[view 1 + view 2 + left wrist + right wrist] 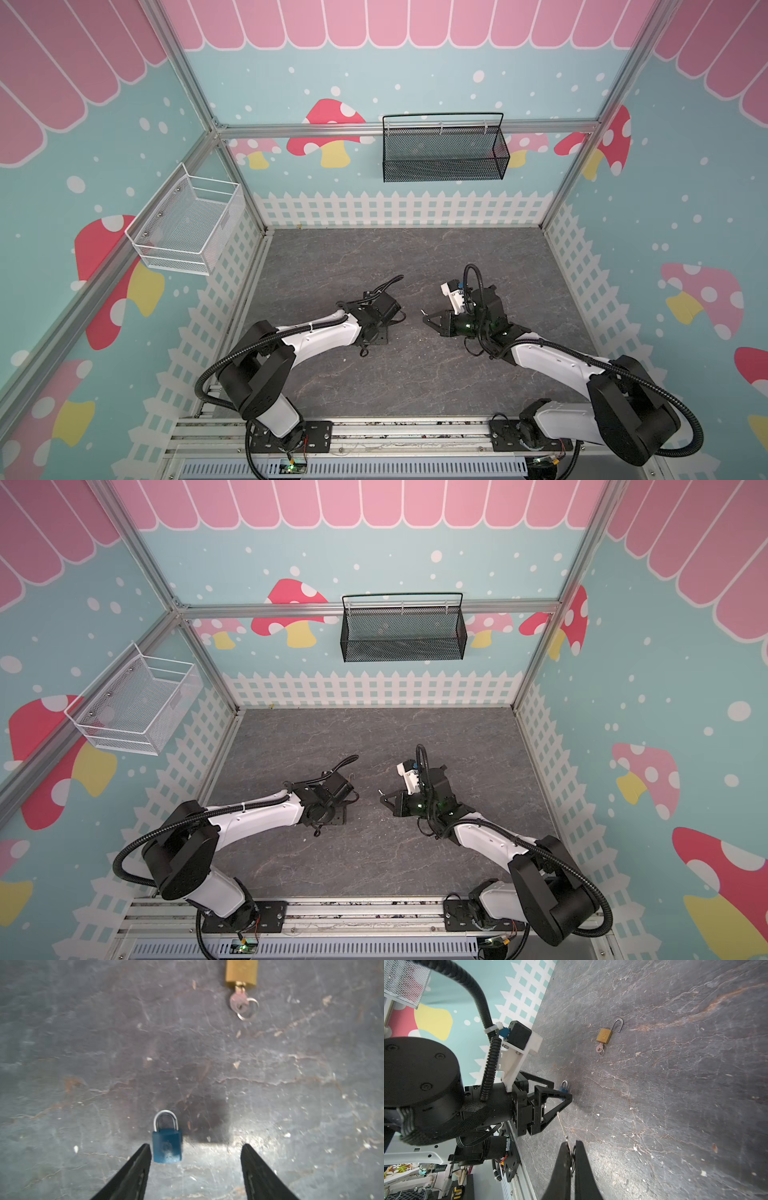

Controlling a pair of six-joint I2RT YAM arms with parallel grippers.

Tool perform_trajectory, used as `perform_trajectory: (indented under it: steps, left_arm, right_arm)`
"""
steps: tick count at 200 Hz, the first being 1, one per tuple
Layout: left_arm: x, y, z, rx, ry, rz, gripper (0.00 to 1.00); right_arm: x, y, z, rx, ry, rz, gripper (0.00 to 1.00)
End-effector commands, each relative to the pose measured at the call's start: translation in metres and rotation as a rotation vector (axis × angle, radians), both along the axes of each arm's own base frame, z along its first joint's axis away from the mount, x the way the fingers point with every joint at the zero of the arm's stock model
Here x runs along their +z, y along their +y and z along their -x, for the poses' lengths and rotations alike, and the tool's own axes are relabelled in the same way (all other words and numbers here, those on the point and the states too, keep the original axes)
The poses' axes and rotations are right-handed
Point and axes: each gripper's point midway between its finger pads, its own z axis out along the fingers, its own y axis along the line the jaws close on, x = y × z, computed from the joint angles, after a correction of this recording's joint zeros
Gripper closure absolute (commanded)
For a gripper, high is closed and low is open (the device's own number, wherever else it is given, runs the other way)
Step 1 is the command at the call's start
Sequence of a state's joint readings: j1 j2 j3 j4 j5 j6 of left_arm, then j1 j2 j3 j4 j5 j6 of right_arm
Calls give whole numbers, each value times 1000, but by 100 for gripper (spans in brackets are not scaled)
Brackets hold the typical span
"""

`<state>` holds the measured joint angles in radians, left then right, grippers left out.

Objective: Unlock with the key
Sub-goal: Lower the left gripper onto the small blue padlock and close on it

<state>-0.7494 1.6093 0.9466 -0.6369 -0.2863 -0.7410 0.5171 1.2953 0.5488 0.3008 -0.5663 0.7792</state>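
Blue padlock (167, 1147) within wide-set left tool (195, 1145)

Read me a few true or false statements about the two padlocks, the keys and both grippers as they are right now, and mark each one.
1. The brass padlock has its shackle swung open. True.
2. The blue padlock has its shackle open. False: the shackle is closed into the body.
3. The right gripper is shut on a key. True.
4. The left gripper is clamped on the blue padlock. False: its jaws stand open, and the padlock lies on the table between them.
5. The brass padlock has nothing in its keyhole. False: a ringed key sits in it.
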Motion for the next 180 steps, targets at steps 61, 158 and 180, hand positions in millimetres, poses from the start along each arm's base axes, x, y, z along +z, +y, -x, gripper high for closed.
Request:
perform_trajectory:
  steps: [61, 158, 180]
  left_arm:
    - [-18, 21, 4, 148, 48, -3, 42]
    - [-30, 12, 8, 169, 107, 23, 50]
    - [-30, 10, 9, 170, 116, 31, 52]
  right_arm:
    - [-10, 0, -1, -8, 11, 14, 100]
    - [-15, 0, 0, -6, 26, 21, 100]
    - [-15, 0, -1, -7, 26, 20, 100]
